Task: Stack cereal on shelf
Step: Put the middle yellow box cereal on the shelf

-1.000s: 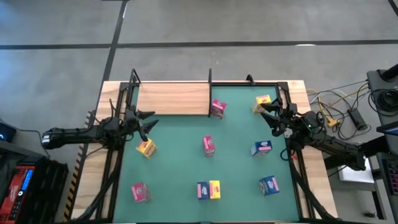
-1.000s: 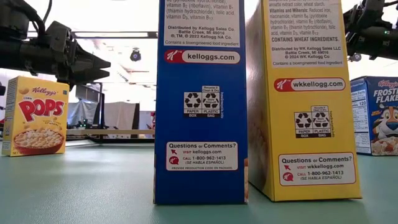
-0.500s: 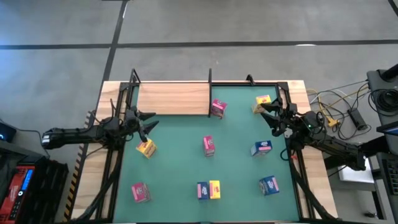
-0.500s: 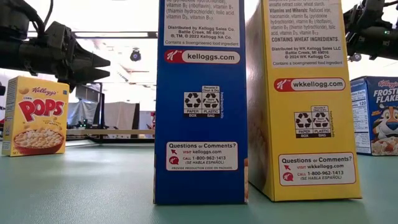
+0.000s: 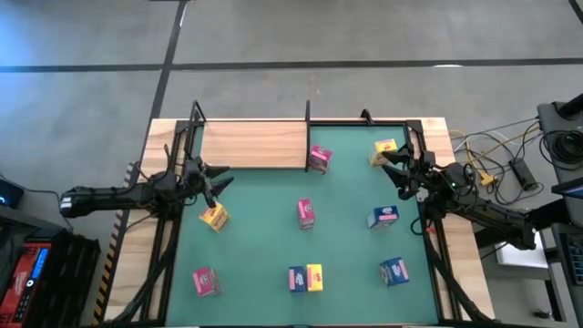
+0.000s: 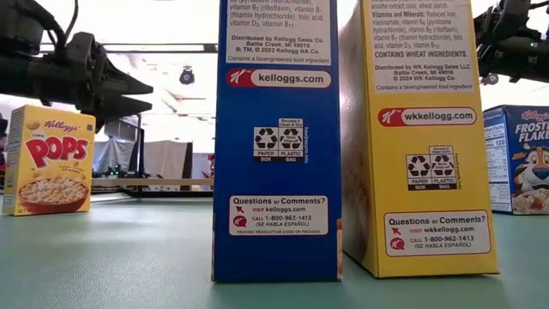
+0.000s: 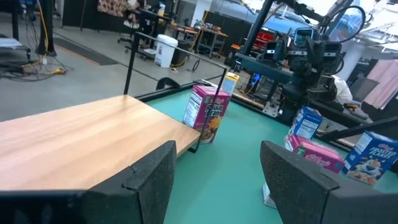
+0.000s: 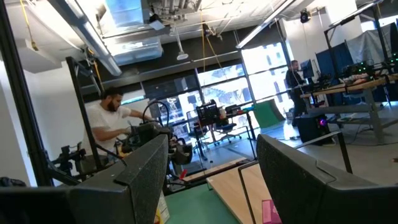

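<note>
left gripper (image 5: 221, 179) hovers fingers apart, empty, left of centre above a yellow cereal box (image 5: 214, 217); right gripper (image 5: 390, 164) spread, empty, beside another yellow box (image 5: 383, 148) upper right; shelf (image 5: 253, 144) upper centre

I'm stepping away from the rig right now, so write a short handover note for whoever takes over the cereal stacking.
Left pincer: open, empty, above the mat by the shelf's left end, near the yellow box.
Right pincer: open, empty, beside the yellow box at the mat's far right corner.
Shelf: bare board, no boxes on it.
Cereal: nine boxes on the green mat; a pink one stands by the shelf's right end, a blue and yellow pair near the front edge.
Done: nothing stacked.
Left: all boxes still need picking up and placing on the shelf.
</note>
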`<state>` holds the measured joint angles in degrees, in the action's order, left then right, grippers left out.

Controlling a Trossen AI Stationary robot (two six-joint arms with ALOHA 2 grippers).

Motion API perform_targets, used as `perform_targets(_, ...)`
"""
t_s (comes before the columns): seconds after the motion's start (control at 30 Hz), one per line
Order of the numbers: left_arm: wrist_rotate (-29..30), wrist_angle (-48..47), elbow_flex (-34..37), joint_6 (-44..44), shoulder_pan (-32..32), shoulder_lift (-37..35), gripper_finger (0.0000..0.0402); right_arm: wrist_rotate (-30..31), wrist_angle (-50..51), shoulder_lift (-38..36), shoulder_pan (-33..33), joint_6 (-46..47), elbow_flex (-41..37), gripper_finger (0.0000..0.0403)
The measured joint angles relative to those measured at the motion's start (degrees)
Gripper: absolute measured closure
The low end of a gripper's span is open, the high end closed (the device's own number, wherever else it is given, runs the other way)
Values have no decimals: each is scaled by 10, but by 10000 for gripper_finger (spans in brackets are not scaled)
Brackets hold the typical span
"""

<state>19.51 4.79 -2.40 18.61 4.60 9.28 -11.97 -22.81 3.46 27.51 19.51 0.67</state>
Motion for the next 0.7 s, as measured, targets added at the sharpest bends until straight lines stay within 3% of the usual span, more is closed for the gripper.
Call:
perform_targets(0.23, -1, -73, -74, -10, 0, 67, 184, 0, 0, 0, 0, 0, 0, 167)
perform_targets(0.7, -13, -348, -247, 125, 0, 232, 184, 0, 0, 0, 0, 0, 0, 167)
